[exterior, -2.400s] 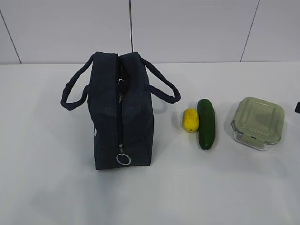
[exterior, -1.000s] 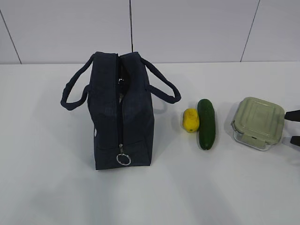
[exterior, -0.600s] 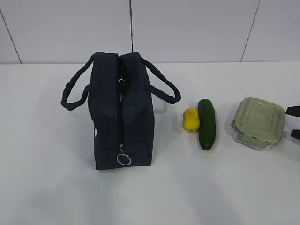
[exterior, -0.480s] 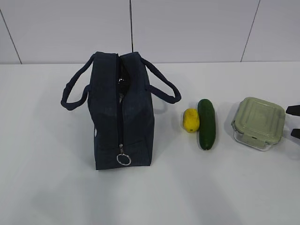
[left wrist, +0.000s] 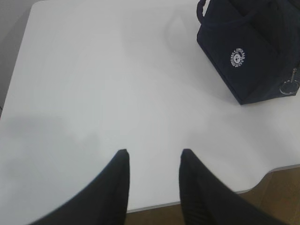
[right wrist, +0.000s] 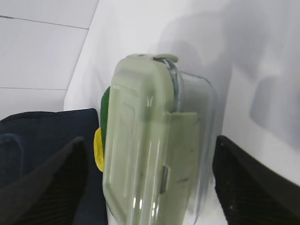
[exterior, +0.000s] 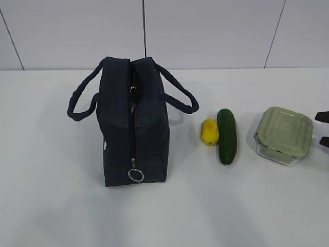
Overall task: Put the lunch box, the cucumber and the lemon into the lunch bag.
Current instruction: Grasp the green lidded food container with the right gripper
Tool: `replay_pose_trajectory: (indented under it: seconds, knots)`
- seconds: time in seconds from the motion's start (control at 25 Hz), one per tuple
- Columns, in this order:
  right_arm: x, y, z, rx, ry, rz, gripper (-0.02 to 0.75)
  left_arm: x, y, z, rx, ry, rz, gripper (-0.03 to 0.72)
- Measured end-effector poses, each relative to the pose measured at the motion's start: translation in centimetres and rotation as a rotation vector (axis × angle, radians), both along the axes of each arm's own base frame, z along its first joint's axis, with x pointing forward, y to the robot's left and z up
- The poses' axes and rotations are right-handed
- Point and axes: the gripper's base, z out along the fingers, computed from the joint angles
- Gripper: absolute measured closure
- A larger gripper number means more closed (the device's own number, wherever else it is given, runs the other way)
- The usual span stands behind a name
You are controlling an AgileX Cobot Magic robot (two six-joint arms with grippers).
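The navy lunch bag [exterior: 131,123] stands left of centre, ring pull [exterior: 135,175] at its near end, top seam gaping a little at the far end. To its right lie the yellow lemon [exterior: 209,131] and the dark green cucumber [exterior: 226,136], touching side by side. Further right sits the lunch box [exterior: 284,135] with its sage lid. My right gripper [exterior: 324,128] is open at the right edge, fingertips just short of the box. In the right wrist view the lunch box [right wrist: 140,108] fills the span between the fingers of this gripper [right wrist: 149,143]. My left gripper [left wrist: 153,153] is open and empty.
The left gripper hovers over bare white table near its front edge [left wrist: 154,206], well left of the lunch bag [left wrist: 248,51]. A white tiled wall [exterior: 205,31] closes the back of the table. Behind the lunch box, the right wrist view shows the lemon [right wrist: 99,149] and cucumber [right wrist: 105,103].
The right gripper's fingertips entered at the right edge, then shifted slightly toward the far side and right. The bag, lemon, cucumber and lunch box have not moved.
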Motion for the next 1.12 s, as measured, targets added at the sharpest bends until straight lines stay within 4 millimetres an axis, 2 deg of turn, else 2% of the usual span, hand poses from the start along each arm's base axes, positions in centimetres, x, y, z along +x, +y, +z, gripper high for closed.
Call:
replay_pose_trajectory:
  seconds: [0.24, 0.6, 1.12]
  knots:
    - [0.2, 0.3, -1.3, 0.020, 0.027, 0.006, 0.115, 0.0, 0.0, 0.0, 0.000, 0.000, 0.000, 0.433]
    - [0.8, 1.8, -1.3, 0.020, 0.028, 0.047, 0.126, 0.0, 0.0, 0.0, 0.000, 0.000, 0.000, 0.433]
    - [0.9, 2.0, -1.3, 0.020, 0.028, 0.054, 0.131, 0.0, 0.0, 0.0, 0.000, 0.000, 0.000, 0.433]
